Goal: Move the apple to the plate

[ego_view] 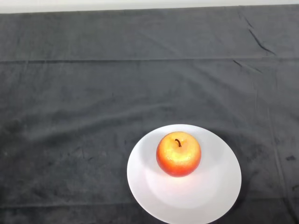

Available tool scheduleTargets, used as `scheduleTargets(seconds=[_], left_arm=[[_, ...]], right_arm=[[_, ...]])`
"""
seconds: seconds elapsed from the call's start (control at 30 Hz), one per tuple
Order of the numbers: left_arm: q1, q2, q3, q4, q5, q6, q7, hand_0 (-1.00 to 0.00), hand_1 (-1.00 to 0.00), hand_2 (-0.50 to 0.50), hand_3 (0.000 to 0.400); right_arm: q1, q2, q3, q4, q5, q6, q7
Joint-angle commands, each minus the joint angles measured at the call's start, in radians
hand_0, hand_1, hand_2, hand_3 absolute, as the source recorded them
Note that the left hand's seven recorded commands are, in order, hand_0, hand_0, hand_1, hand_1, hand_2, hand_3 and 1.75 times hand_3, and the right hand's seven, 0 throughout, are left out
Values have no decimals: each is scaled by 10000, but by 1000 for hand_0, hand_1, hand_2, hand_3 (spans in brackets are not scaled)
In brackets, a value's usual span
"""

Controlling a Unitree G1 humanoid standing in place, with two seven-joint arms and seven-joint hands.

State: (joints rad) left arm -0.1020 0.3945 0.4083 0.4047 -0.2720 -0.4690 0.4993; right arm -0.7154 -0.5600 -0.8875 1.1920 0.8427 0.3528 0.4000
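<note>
Dark cloth (93, 93) covers the table across the whole frame, creased at upper right. Low and right of centre, the white plate (187, 198) holds the apple (178, 154), upright and slightly toward its upper-left side; a nudge might roll it off. No hand shows.

Soft, even light is falling from above on the dark grey velvety cloth (93, 93), picking out its creases as faint pale lines. The round red-and-yellow apple (178, 154) is catching a mild sheen on its top and casting a faint grey shadow over the round white plate (215, 196). The plate is glowing brightest just in front of the apple and is throwing a thin dark shadow along its right rim.
</note>
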Motion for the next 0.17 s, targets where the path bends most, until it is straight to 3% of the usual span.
scheduleTargets(seconds=[0.03, 0.17], left_arm=[[-107, 69, 65, 396, -59, -238, 100, 0, 0, 0, 0], [-103, 75, 67, 398, -67, -239, 96, 0, 0, 0, 0]], right_arm=[[39, -117, -183, -14, 163, -58, 18], [39, -117, -183, -14, 163, -58, 18]])
